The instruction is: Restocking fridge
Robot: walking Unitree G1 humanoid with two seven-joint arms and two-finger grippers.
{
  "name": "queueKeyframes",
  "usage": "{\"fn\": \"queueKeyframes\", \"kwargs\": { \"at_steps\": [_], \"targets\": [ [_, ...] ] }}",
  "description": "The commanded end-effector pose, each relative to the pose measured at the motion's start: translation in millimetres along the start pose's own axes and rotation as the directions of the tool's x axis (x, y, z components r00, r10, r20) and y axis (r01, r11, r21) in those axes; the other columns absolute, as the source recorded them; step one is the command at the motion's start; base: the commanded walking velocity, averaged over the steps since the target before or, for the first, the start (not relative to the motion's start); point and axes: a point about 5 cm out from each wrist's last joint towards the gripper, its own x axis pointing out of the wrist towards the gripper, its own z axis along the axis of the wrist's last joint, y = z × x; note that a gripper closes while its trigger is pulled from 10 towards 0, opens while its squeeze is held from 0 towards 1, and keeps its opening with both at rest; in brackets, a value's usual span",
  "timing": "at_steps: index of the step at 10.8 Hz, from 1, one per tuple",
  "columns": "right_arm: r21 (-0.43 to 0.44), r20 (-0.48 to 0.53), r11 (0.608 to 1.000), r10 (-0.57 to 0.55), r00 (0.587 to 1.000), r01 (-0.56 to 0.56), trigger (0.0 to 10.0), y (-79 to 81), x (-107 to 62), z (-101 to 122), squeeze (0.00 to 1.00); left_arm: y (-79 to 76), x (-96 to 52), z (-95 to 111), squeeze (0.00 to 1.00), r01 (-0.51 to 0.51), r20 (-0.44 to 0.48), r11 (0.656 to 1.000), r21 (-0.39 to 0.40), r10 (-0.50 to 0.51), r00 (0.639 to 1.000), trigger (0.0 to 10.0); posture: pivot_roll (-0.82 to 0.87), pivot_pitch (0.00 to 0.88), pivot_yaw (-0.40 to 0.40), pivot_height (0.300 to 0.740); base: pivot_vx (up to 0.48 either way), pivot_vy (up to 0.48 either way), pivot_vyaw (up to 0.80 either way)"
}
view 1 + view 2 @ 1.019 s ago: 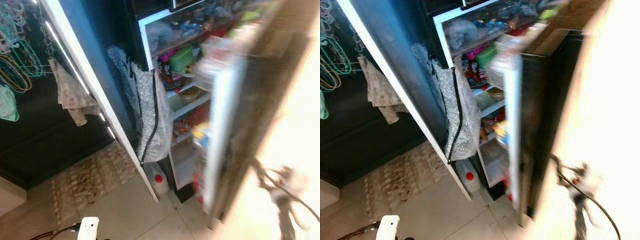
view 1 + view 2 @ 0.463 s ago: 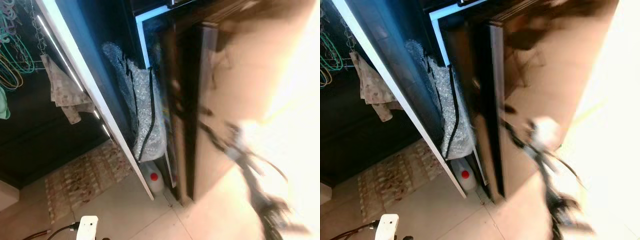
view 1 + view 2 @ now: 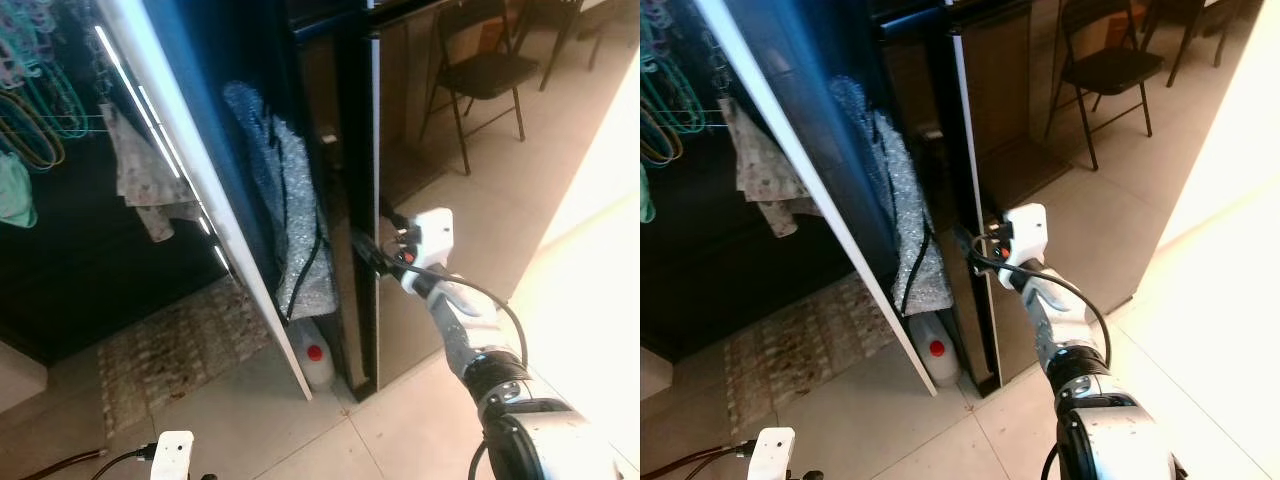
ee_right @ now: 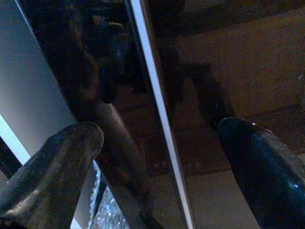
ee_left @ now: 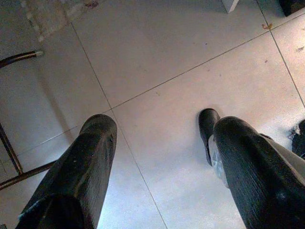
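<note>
Fridge door (image 3: 400, 130), mid-frame, now shut; a second ago it stood open with shelves showing. Right end effector (image 3: 372, 252) rests at the door edge, fingers wide, holding nothing. Left end effector (image 5: 157, 157) idle over floor (also wide). Restocking looks finished.

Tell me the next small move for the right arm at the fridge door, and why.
Probably a short further push with the right gripper against the fridge door, then draw back. Its open fingers sit at the door's edge, and the door looks shut or nearly so; I cannot tell whether it has sealed. The left gripper hangs idle over the floor.
</note>
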Motion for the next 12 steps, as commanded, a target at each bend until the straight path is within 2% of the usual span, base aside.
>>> {"fn": "queueKeyframes", "kwargs": {
  "at_steps": [1,3,4,6,7,8,9,10,11,12],
  "targets": [
    [-0.004,0.003,1.0,0.011,1.0,-0.011,10.0,3.9,4.4,2.1,0.0,6.2,-1.5,-5.8,0.0,-0.019,-0.019,1.0,-0.002,0.019,1.0,10.0,-0.03,0.028,0.14,0.74,0.0,0.0,0.0],
    [0.003,0.011,0.998,-0.055,0.998,0.055,10.0,-9.6,-4.8,-0.2,0.0,5.4,-1.6,-6.4,0.0,-0.016,-0.02,1.0,-0.004,0.016,1.0,10.0,-0.04,0.035,0.135,0.74,0.0,0.0,0.0],
    [0.009,0.027,0.989,-0.15,0.988,0.15,10.0,-22.7,-15.8,-3.2,0.0,4.5,-1.5,-6.8,0.0,-0.013,-0.021,1.0,-0.007,0.013,1.0,10.0,-0.04,0.036,0.131,0.74,0.0,0.0,0.0],
    [0.036,0.099,0.903,-0.429,0.898,0.427,10.0,-58.2,-56.6,-10.9,0.0,3.3,-1.5,-7.7,0.0,-0.01,-0.024,1.0,-0.009,0.01,1.0,10.0,-0.05,0.041,0.127,0.74,0.0,0.0,0.0],
    [0.083,0.162,0.8,-0.599,0.784,0.594,10.0,-77.4,-89.0,-13.5,0.0,3.4,-1.6,-8.0,0.0,-0.011,-0.025,1.0,-0.009,0.011,1.0,10.0,-0.05,0.043,0.124,0.74,0.0,0.0,0.0],
    [0.089,0.193,0.619,-0.779,0.596,0.78,10.0,-94.8,-136.5,-23.1,0.0,3.6,-1.7,-8.5,0.0,-0.012,-0.029,1.0,-0.005,0.012,1.0,10.0,-0.07,0.049,0.124,0.74,0.0,0.0,0.0],
    [0.05,0.155,0.505,-0.856,0.492,0.862,10.0,-99.3,-168.2,-39.9,0.0,3.4,-1.7,-8.8,0.0,-0.01,-0.031,1.0,0.001,0.01,0.999,10.0,-0.07,0.049,0.123,0.74,0.0,0.0,0.0],
    [0.042,0.032,0.448,-0.894,0.447,0.893,10.0,-98.0,-190.5,-67.5,0.0,3.0,-1.7,-8.9,0.0,-0.009,-0.032,1.0,0.002,0.009,0.999,10.0,-0.07,0.048,0.12,0.74,0.0,0.0,0.0],
    [0.039,-0.216,0.478,-0.853,0.475,0.877,10.0,-85.2,-205.3,-109.4,0.0,2.5,-1.6,-8.7,0.0,-0.008,-0.031,1.0,0.0,0.008,0.999,10.0,-0.08,0.046,0.119,0.74,0.0,0.0,0.0],
    [-0.004,-0.495,0.564,-0.719,0.489,0.826,10.0,-55.6,-219.0,-154.1,0.0,2.0,-1.5,-8.7,0.0,-0.006,-0.03,1.0,-0.008,0.006,1.0,10.0,-0.08,0.045,0.12,0.74,0.0,0.0,0.0]
  ]
}}
